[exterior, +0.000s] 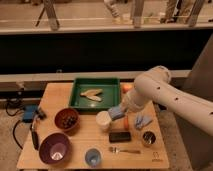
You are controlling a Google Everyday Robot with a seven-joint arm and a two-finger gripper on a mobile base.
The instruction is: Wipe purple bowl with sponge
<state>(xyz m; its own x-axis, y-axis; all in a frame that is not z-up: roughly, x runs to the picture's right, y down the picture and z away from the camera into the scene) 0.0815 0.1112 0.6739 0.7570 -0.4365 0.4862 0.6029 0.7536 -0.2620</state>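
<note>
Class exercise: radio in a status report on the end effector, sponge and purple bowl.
End effector above table centre, carrying the blue sponge. Purple bowl front left, not yet wiped. White cup just under the end effector, on the way.

My gripper [118, 113] holds sponge [115, 112] over surface [75, 131] centre, just right of cup [103, 120]. Purple bowl [54, 148] front-left, tray [96, 93] behind.

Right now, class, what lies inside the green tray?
Inside the green tray lies one pale forked object on bare green floor. The pincer is outside it, beside the white cup. Nothing covers the tray's floor.
</note>
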